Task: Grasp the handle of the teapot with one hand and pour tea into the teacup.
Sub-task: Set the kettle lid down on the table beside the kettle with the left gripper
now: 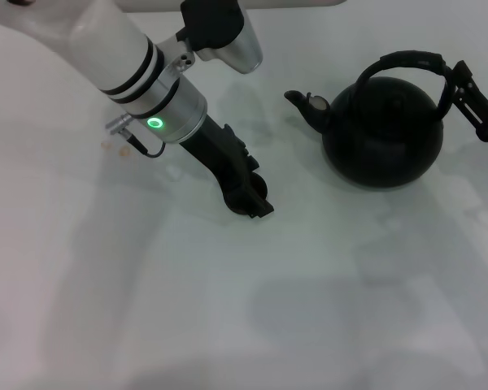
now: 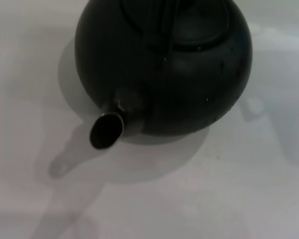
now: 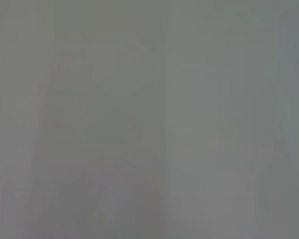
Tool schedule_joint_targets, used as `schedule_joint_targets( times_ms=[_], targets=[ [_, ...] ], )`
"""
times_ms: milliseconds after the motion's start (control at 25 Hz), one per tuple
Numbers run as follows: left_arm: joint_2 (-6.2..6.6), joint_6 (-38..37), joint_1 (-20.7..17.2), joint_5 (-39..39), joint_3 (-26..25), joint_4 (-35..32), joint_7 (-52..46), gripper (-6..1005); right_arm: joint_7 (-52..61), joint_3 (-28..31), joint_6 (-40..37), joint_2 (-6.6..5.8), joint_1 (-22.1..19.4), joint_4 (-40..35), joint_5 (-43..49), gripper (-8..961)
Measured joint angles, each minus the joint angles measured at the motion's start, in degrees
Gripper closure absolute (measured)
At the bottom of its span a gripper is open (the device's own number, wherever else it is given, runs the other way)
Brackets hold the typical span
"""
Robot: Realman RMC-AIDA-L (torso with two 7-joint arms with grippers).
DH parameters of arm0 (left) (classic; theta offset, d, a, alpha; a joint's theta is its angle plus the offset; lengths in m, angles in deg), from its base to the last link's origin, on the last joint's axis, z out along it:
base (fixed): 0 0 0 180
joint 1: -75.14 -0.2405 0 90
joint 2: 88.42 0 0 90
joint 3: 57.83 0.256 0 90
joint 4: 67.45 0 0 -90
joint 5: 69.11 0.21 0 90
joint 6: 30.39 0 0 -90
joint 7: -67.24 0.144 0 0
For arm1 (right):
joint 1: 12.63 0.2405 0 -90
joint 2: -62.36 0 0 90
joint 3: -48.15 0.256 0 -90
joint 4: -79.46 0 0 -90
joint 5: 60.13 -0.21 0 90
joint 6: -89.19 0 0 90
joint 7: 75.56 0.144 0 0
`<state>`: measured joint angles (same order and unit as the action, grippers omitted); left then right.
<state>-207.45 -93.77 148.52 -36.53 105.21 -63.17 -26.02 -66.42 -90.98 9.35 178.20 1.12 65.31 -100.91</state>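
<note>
The teapot (image 1: 382, 134), a round, matte black pot with a bulbous belly, sits on the smooth white table (image 1: 228, 309) at about two o'clock in the head view, its short curved spout (image 1: 302, 103) pointing toward nine o'clock. The thick black arched handle (image 1: 407, 60) rises over its top. The right gripper (image 1: 458, 81), black and angular, comes in from three o'clock and sits open at the handle's right end. The left gripper (image 1: 256, 199) hangs low over the table near the centre, at the teapot's eight o'clock; it seems to cover a small dark round object, and whether its fingers are apart cannot be told.
</note>
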Motion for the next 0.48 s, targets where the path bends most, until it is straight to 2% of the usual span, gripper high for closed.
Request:
schedule_joint_targets(
  times_ms=[240,480],
  targets=[
    [0.03,0.25,0.37,-1.14,-0.31,-0.13,0.77,150,0.0,0.03,-0.1,0.0,-0.17,0.0,0.0,68],
    [0.05,-0.15,0.39,-6.66,-0.26,-1.05,6.71,152,0.0,0.32,-0.11,0.0,-0.26,0.0,0.0,69]
  ],
)
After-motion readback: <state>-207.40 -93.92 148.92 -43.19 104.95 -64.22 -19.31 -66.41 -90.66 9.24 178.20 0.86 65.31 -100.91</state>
